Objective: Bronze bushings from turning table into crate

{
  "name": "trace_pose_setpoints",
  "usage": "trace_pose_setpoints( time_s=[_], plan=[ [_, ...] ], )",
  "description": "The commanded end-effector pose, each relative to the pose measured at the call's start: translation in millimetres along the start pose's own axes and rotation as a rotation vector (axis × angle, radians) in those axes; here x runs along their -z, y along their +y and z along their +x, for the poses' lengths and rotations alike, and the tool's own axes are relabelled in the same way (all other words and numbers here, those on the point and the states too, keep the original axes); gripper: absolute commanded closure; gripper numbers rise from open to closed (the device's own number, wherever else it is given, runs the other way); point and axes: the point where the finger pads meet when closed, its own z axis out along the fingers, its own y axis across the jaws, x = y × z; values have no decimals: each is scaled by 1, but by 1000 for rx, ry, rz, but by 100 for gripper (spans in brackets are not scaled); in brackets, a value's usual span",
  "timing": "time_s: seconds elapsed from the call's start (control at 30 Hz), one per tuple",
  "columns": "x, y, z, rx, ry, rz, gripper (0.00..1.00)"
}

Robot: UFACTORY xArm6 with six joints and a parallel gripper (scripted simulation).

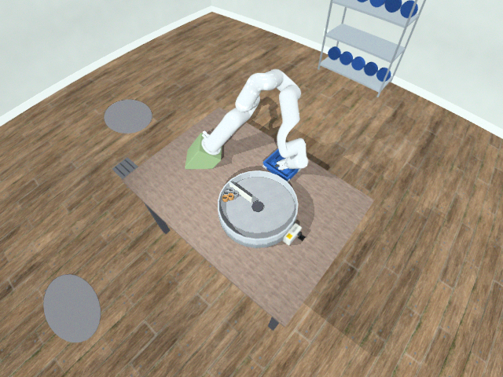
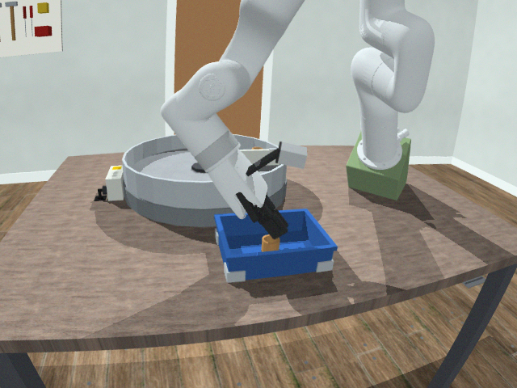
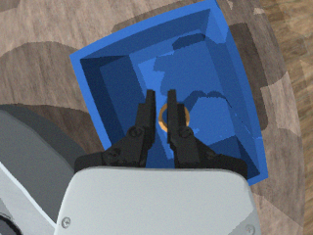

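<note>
The blue crate stands beside the round grey turning table. One bronze bushing stands upright in the crate. My gripper is inside the crate's outline, just above this bushing, with its fingers slightly open and nothing gripped. In the wrist view the right finger covers part of the bushing's ring. On the turning table, two bronze bushings sit close beside several grey steel bushings, near the rim.
A white bar reaches from the turning table's dark hub to its rim beside the bushings. A white box is on the rim's outside. The green arm base stands on the table.
</note>
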Motion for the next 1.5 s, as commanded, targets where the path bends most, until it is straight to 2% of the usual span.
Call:
trace_pose_setpoints(
  time_s=[0.0, 0.93, 1.47],
  plan=[
    [1, 1, 0, 1, -2, -1, 88],
    [3, 1, 2, 1, -2, -1, 88],
    [44, 1, 36, 1, -2, -1, 88]
  ],
)
